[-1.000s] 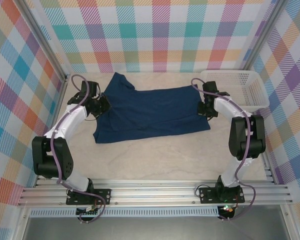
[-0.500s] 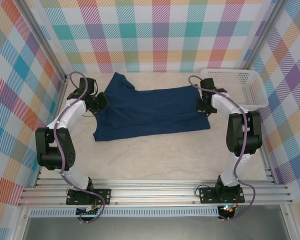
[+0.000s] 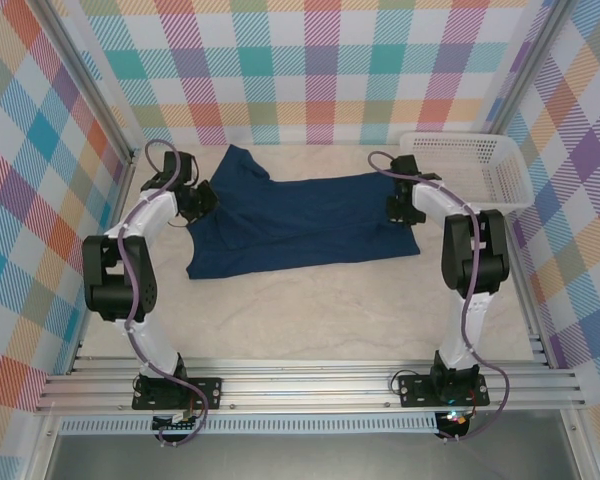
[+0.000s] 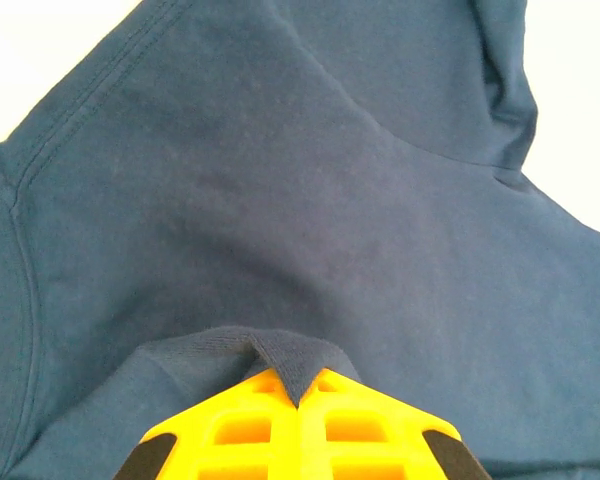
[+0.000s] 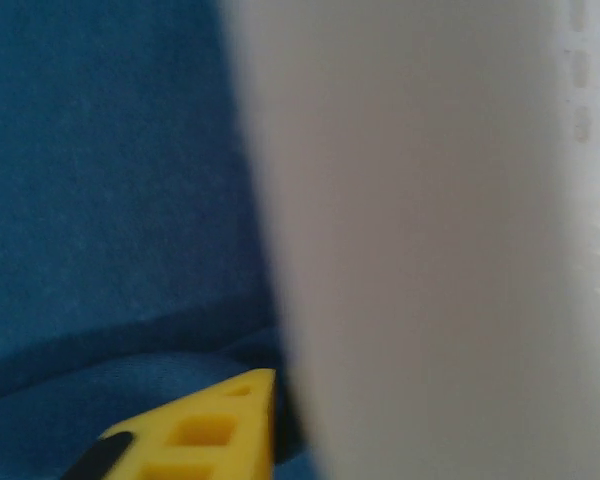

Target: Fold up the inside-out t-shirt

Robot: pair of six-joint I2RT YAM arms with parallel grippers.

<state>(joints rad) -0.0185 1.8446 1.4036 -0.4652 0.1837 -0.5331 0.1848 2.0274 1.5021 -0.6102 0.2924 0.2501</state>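
The dark navy t-shirt lies flat across the far half of the table, one sleeve pointing toward the back wall. My left gripper sits at its left edge. In the left wrist view its yellow jaws are shut on a pinched ridge of the t-shirt. My right gripper rests at the shirt's right edge. The right wrist view has one yellow finger over blue cloth. A blurred pale shape hides the other finger.
A white plastic basket stands at the back right, close to the right arm. The checked walls enclose the table on three sides. Bare tabletop stretches between the shirt and the arm bases.
Both grippers have moved toward the back wall, and the arms' elbows have swung up and inward. The shirt's side edges shifted slightly back with them.
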